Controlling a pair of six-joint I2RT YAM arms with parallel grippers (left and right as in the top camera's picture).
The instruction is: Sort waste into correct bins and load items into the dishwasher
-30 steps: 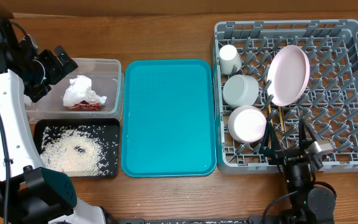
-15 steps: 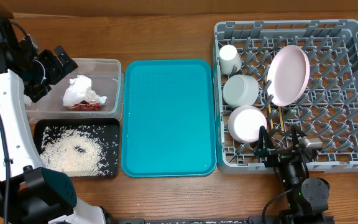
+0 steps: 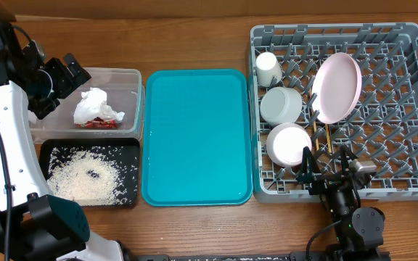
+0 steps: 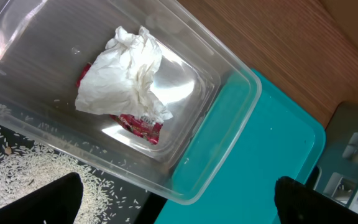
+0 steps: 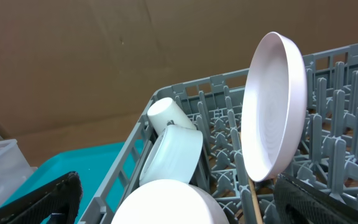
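My left gripper (image 3: 62,87) hangs open over the left end of the clear tub (image 3: 125,76), which holds the crumpled napkin (image 3: 93,105) and the red sauce packet (image 3: 100,124). In the left wrist view the napkin (image 4: 126,74) lies on the packet (image 4: 143,124), with nothing between my fingers (image 4: 42,202). Rice (image 3: 85,177) is spread in the black tray (image 3: 49,148). The grey dish rack (image 3: 405,109) holds the cup (image 3: 268,69), two bowls, large plate (image 3: 336,87) and chopsticks (image 3: 328,134). My right gripper (image 3: 331,168) is open and empty at the rack's front edge.
The teal serving tray (image 3: 194,138) lies between the bins and the rack with nothing on it. A few rice grains (image 4: 126,200) sit at the black tray's edge beside the tub. In the right wrist view the large plate (image 5: 275,115) stands on edge among the pegs.
My right gripper has come down and turned a little at the rack's front edge, then stayed still. The left arm and all objects are unchanged.
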